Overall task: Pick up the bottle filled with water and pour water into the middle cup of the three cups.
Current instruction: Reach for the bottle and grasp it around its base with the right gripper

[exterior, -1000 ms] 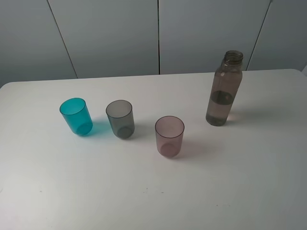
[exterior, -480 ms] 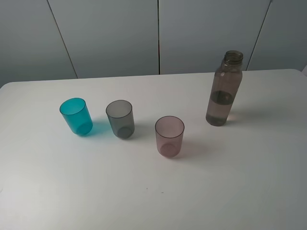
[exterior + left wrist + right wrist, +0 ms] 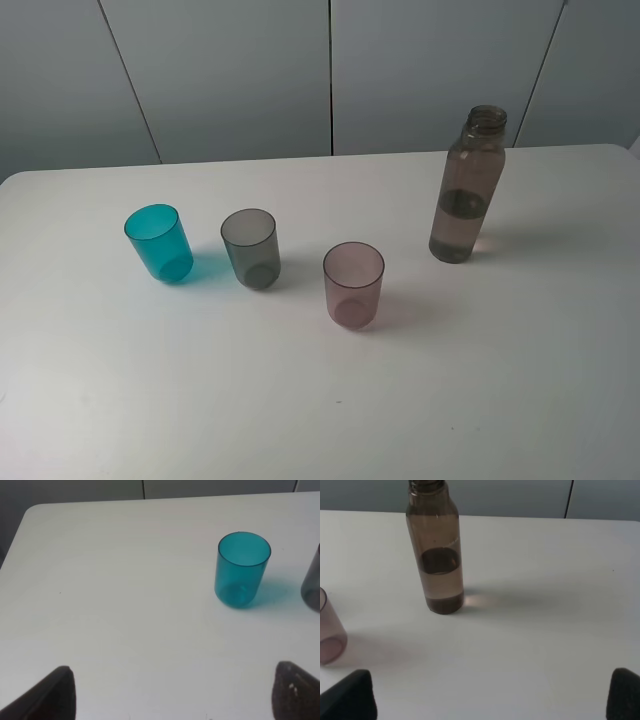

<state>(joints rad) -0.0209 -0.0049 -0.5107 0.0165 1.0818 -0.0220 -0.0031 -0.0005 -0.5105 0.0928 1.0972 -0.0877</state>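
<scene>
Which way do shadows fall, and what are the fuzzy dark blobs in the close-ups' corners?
Exterior high view: soft shadows fall right of the bottle and three cups. Right wrist view: a pinkish glow lies beside the bottle's base. Both wrist views: the blobs are end effector fingers, out of focus.

Nothing has changed that can be seen. The bottle [image 3: 467,190] at the far right, the teal cup [image 3: 158,242], the middle cup [image 3: 250,248] and the pink cup [image 3: 353,284] all look just as they did a second ago.
</scene>
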